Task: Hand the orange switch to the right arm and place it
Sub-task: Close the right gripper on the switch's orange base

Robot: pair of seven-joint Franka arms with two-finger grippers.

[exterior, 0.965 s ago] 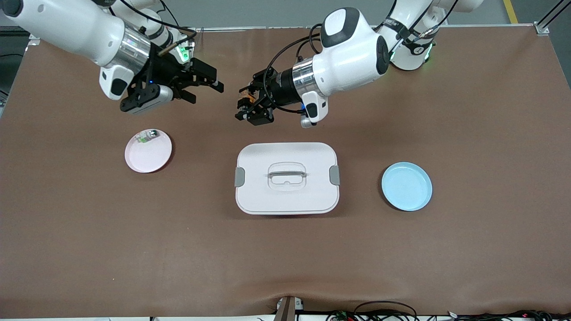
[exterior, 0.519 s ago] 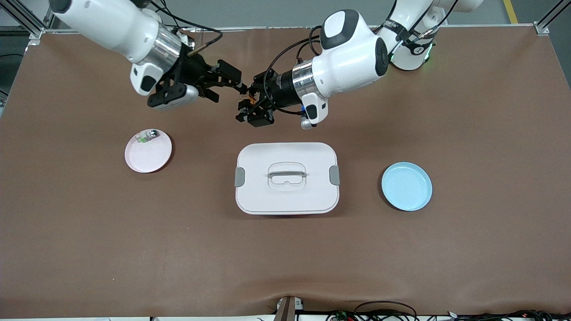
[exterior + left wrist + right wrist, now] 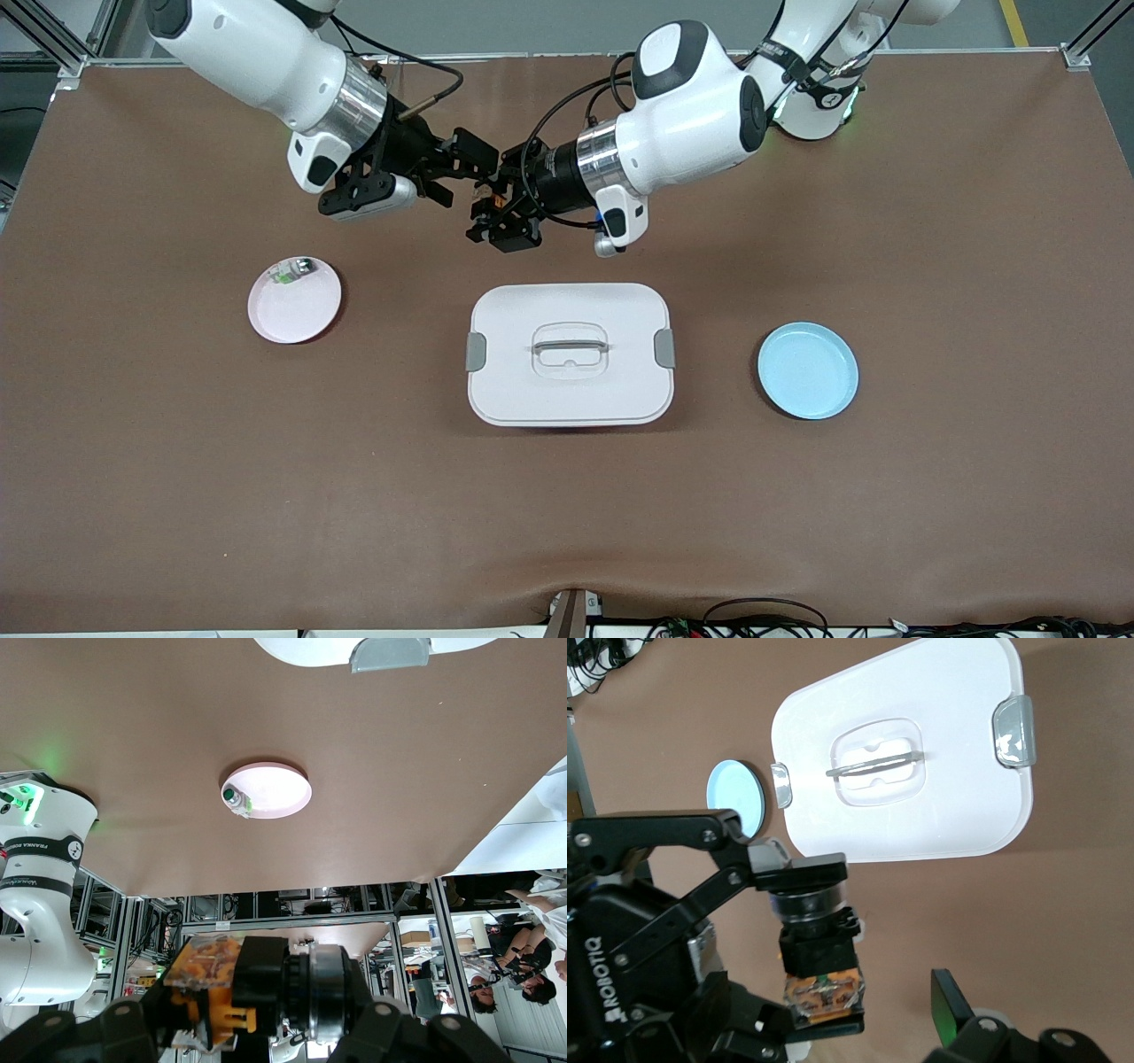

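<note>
Left gripper (image 3: 493,208) clamped on orange switch (image 3: 819,943); its long axis points at right gripper (image 3: 468,168), fingers apart, just beside switch, nearly straddling it.

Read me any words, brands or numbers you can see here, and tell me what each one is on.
"ROBOTIQ": white letters on the black body of the left end effector, right wrist view.
"FRANKA", with further letters unreadable: on the black band of the right arm, left wrist view.
Nothing else readable.
</note>
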